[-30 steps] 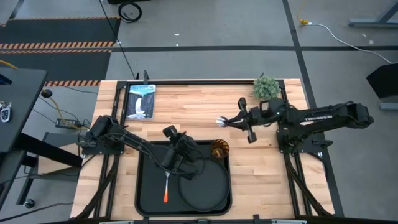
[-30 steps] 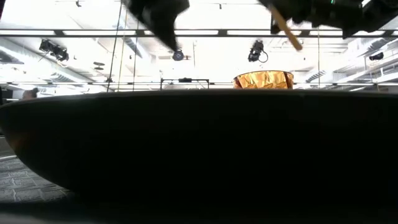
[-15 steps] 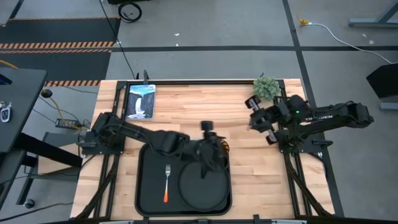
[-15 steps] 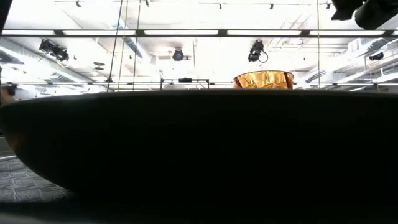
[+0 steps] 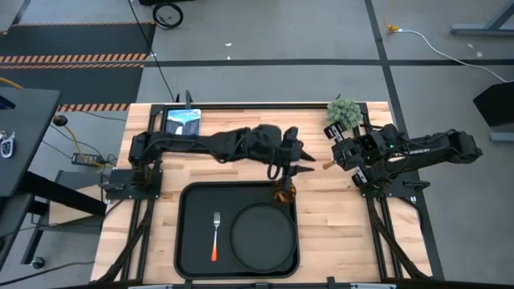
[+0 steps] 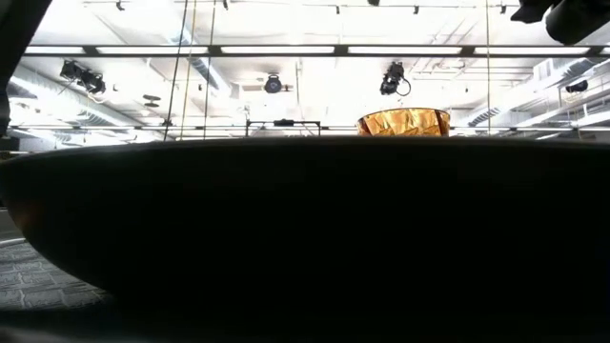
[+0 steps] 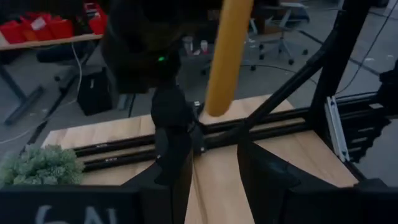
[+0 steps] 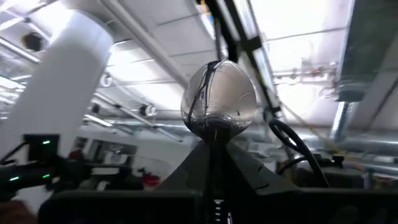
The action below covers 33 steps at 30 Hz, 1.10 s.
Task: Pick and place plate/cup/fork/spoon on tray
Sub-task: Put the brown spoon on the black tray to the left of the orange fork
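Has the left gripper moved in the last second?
Yes. The left gripper has left the tray and now hovers over bare wood beyond it, toward the plant, fingers open.

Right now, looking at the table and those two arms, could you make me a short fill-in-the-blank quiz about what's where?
1. The fork lies on the black ____.
2. The round plate lies on the tray to the ____ of the fork in the high view.
3. The right gripper is shut on the ____.

Missing words: tray; right; spoon
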{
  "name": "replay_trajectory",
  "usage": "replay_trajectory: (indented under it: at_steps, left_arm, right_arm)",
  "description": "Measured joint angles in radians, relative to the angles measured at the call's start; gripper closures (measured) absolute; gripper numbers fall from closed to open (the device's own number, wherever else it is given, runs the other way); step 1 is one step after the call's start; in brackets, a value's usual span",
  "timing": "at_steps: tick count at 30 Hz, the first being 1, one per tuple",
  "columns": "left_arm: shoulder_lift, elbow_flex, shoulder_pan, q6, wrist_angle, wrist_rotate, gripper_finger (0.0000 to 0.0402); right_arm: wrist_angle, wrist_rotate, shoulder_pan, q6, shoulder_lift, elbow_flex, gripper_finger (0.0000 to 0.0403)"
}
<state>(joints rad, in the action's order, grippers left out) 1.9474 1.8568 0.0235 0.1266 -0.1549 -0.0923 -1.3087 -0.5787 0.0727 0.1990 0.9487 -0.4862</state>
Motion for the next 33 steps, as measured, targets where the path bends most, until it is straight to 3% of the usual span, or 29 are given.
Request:
replay_trajectory:
  at_steps: [5,9,23,33]
  left_arm:
    - [0.034,0.001,-0.047,-0.004,0.084,-0.104,0.0267]
    - [0.052,0.000,-0.066,-0.012,0.151,-0.216,0.0267]
    - [0.064,0.000,-0.066,-0.018,0.238,-0.280,0.0268]
    - [0.064,0.000,-0.065,-0.032,0.238,-0.305,0.0316]
  right_arm:
    - [-0.022,0.114,-0.023,-0.049,0.002,0.000,0.0367]
    - [-0.046,0.141,-0.028,-0.064,0.006,0.000,0.0367]
    - [-0.077,0.191,-0.028,-0.078,0.070,0.000,0.0367]
    - [-0.084,0.166,-0.045,-0.095,0.079,0.000,0.0367]
